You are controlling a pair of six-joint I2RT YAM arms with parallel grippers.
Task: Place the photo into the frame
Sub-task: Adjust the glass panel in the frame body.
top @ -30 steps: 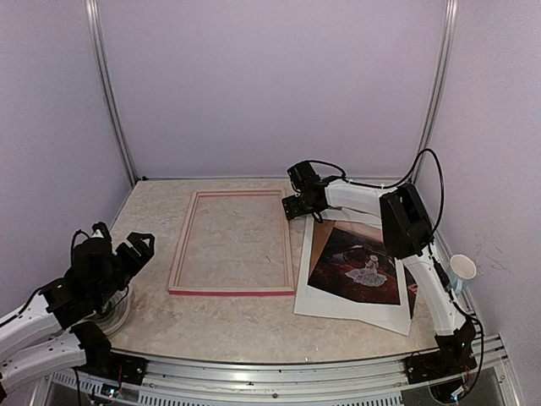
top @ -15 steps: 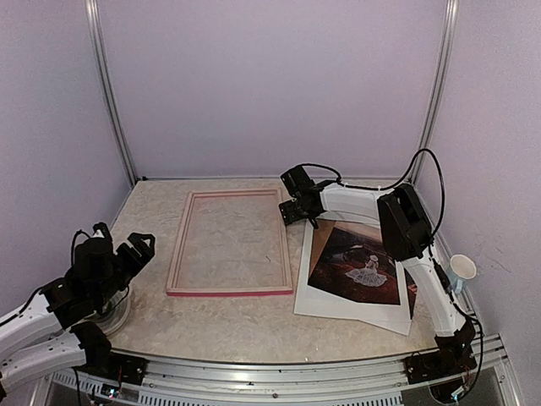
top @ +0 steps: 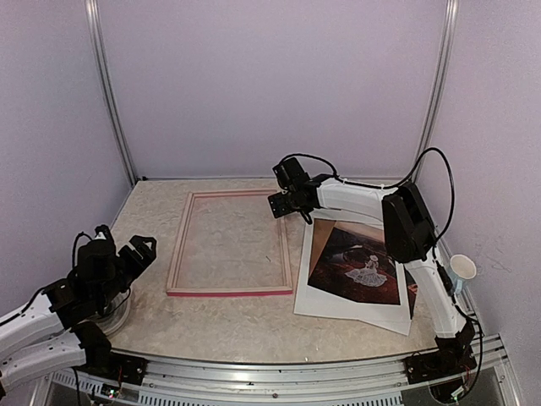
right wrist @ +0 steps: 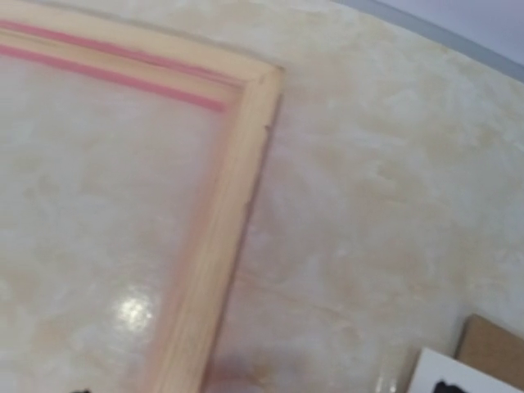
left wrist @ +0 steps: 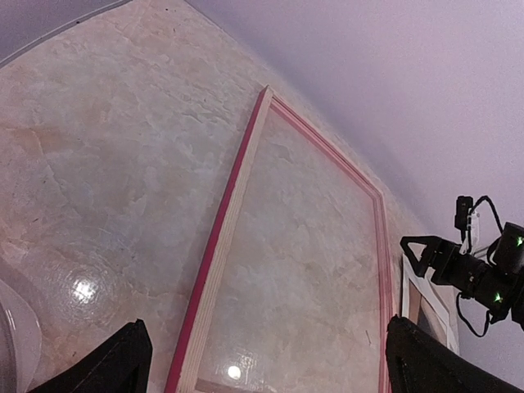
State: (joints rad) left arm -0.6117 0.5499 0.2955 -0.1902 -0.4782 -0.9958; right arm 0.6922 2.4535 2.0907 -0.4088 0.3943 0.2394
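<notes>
Both arms are holding jaws apart and empty: the right arm point(top: 355, 196) is stretching out, jaws hovering at the frame point(top: 228, 292)'s far-right corner, the photo point(top: 355, 262) lying base-side of them, while the left arm point(top: 84, 288) is crouching folded, jaws well apart from the frame.

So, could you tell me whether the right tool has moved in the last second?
Yes. The right tool has shifted left, over the frame's far right corner.

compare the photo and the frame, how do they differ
The frame is a pink-red outline with the marbled table showing through; the photo is a dark, solid print with a white figure. The frame lies bare on the table; the photo lies right of it on a white sheet. Both lie flat, ungripped.
</notes>
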